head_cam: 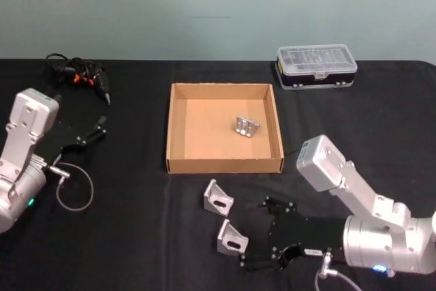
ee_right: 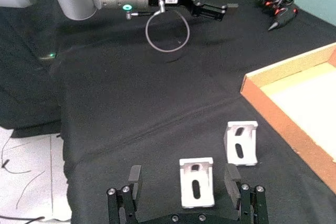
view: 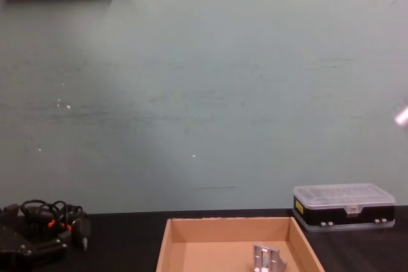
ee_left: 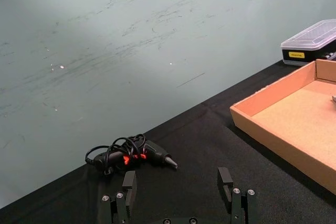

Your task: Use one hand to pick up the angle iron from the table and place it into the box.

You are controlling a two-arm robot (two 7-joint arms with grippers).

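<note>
The tan box (head_cam: 225, 165) stands mid-table with one silver angle iron (head_cam: 246, 126) lying inside it toward the right. In front of the box, two more angle irons rest on the black table (head_cam: 136, 236): one nearer the box (head_cam: 218, 197) and one closer to me (head_cam: 232, 238). My right gripper (head_cam: 259, 233) is low over the table and open. In the right wrist view the closer angle iron (ee_right: 197, 182) stands between the spread fingers of the right gripper (ee_right: 182, 178), with the other iron (ee_right: 241, 142) just beyond. My left gripper (head_cam: 95, 131) is parked at the table's left, open and empty.
A clear-lidded plastic case (head_cam: 316, 66) sits behind the box at the back right. A black tool with coiled cable and orange parts (head_cam: 78, 76) lies at the back left. The box wall (ee_right: 283, 69) is close beside the two irons.
</note>
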